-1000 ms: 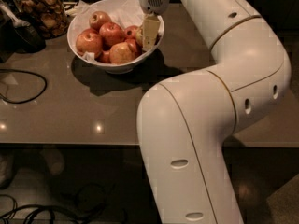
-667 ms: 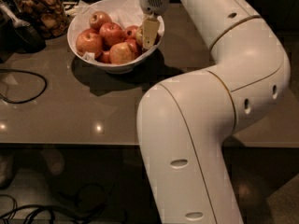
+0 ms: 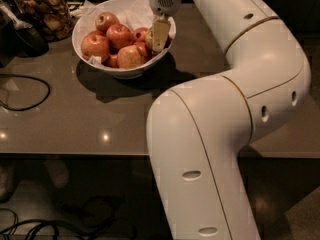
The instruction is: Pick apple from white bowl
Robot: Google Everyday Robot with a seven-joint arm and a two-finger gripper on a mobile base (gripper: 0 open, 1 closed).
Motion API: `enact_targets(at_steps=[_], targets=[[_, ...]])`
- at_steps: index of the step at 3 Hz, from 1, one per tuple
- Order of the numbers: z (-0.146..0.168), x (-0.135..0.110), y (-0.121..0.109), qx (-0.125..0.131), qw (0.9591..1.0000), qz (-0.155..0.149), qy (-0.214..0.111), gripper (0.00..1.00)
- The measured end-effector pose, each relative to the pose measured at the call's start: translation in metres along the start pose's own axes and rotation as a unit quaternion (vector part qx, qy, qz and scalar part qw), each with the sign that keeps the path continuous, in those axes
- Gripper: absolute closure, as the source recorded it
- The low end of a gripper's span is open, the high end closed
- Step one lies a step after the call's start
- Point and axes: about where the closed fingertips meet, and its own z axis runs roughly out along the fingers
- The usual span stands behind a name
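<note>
A smooth, glossy white robot arm (image 3: 250,59) fills the right and centre of the frame. Its claw (image 3: 159,43) reaches down into the right side of the white bowl (image 3: 127,73) at upper centre; whether the claw is spread or clamped cannot be told. The pale yellow apple (image 3: 149,38) sits just beside the claw, against the bowl's right wall, among shiny round red apples (image 3: 95,44). The bowl stands on a polished grey-brown counter (image 3: 100,114). At the upper left are a glass jar (image 3: 42,9) and a black cable (image 3: 30,101). Bare counter lies in front of the bowl.
</note>
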Motion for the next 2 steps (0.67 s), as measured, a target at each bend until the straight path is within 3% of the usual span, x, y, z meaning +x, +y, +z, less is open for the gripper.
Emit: enact_targets(at_steps=[1,2], targets=[[0.0000,0.0000,0.0000,0.000,1.0000,0.000,0.000,1.00],[-0.0050,-0.0060,-0.0084,0.021,0.9997,0.001,-0.011,1.00]])
